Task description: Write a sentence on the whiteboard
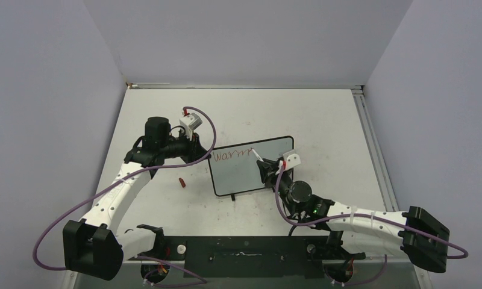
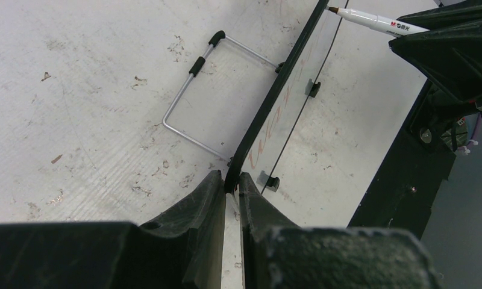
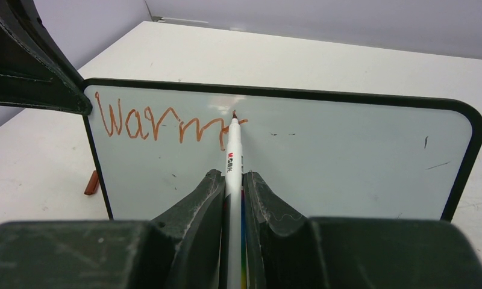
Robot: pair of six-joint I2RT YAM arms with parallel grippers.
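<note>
A pale, scuffed table (image 1: 323, 120) with small marks and specks fills the floor of a booth of plain grey-lilac walls (image 1: 244, 36). A black base plate (image 1: 244, 250) runs along its near edge.

The left arm (image 1: 115, 198), white shells with black joints and a purple cable, reaches forward and bends right at the wrist. The right arm (image 1: 359, 223) lies low from the near right corner and stretches left and away.

The whiteboard (image 1: 250, 174) stands near the middle of the table between the two grippers, a glossy pale rectangle in a thin black frame with rounded corners, propped from behind by a bent wire stand (image 2: 196, 102) with black sleeves.

The left gripper (image 2: 231, 180) pinches the board's left frame edge between narrow black fingers. The right gripper (image 3: 233, 177) is clamped on a slim white marker (image 3: 233, 150) that points at the board, tip touching its upper middle.

The sentence (image 3: 154, 123), in shaky red-orange strokes, reads "Warm" plus one extra stroke at the pen tip.

A small red cap (image 1: 181, 182) lies on the table left of the board.
</note>
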